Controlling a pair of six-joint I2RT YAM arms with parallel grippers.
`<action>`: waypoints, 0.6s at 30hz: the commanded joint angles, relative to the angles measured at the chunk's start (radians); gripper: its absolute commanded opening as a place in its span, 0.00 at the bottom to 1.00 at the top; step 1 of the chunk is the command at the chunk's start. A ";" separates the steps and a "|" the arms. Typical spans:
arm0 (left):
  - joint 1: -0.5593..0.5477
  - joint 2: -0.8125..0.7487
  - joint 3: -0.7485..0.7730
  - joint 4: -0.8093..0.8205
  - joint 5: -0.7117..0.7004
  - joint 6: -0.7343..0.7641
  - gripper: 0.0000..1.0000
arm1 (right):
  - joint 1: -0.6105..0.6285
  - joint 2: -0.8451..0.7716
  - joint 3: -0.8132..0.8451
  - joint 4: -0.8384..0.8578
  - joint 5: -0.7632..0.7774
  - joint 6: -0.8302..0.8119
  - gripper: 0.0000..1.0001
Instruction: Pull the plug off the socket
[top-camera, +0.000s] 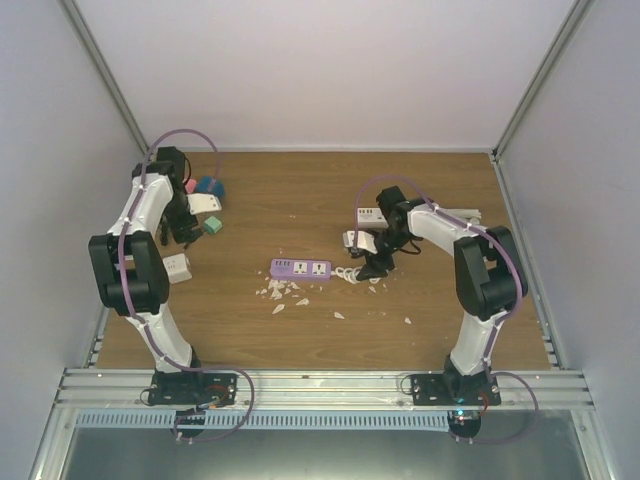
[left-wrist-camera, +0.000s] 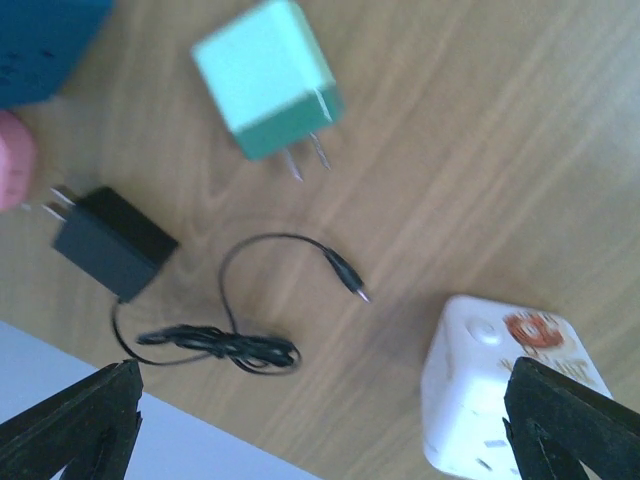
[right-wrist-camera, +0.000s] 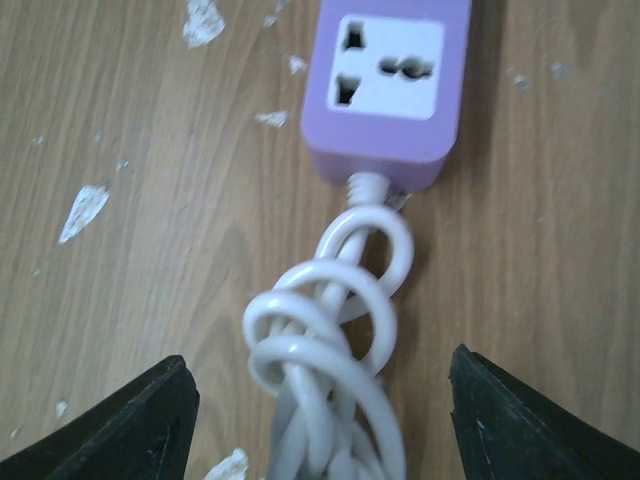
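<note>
The purple power strip (top-camera: 300, 268) lies flat near the middle of the wooden worktop (top-camera: 300, 190), long side running left to right across the top view. Its white cord (right-wrist-camera: 325, 340) leaves the right-hand end and is bunched in loose coils there.

The right claw (right-wrist-camera: 320, 425) hangs over that coiled cord. In the right wrist view its two dark fingertips (right-wrist-camera: 130, 425) sit in the bottom corners, wide apart, gripping nothing. The coils lie between them at bottom centre and the end of the strip is just above, at top centre. The white socket face (right-wrist-camera: 388, 68) on that end shows its holes plainly. Whether the fingertips touch the cord or worktop I cannot tell.

White scraps (top-camera: 280, 290) are scattered just below the strip in the top view. One white power strip lies beside the right arm's wrist.

The left claw (left-wrist-camera: 320, 430) is well apart from the purple strip, at the left of the top view. Its fingertips are spread wide and grip nothing. Its wrist view shows a green charger (left-wrist-camera: 265, 85) with two prongs at upper centre, a black adapter (left-wrist-camera: 112, 243) at the left with a thin black cable (left-wrist-camera: 250, 345), and a white cube socket (left-wrist-camera: 490, 390) at lower right, by the right-hand fingertip.
</note>
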 joint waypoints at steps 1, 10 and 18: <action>-0.018 -0.012 0.012 0.107 0.080 -0.054 0.99 | -0.008 -0.007 0.022 -0.117 0.047 -0.098 0.68; -0.103 -0.092 -0.068 0.251 0.158 -0.122 0.99 | -0.014 0.062 0.045 -0.097 0.117 0.003 0.58; -0.216 -0.170 -0.137 0.362 0.216 -0.152 0.99 | -0.060 0.070 0.016 -0.062 0.176 0.056 0.42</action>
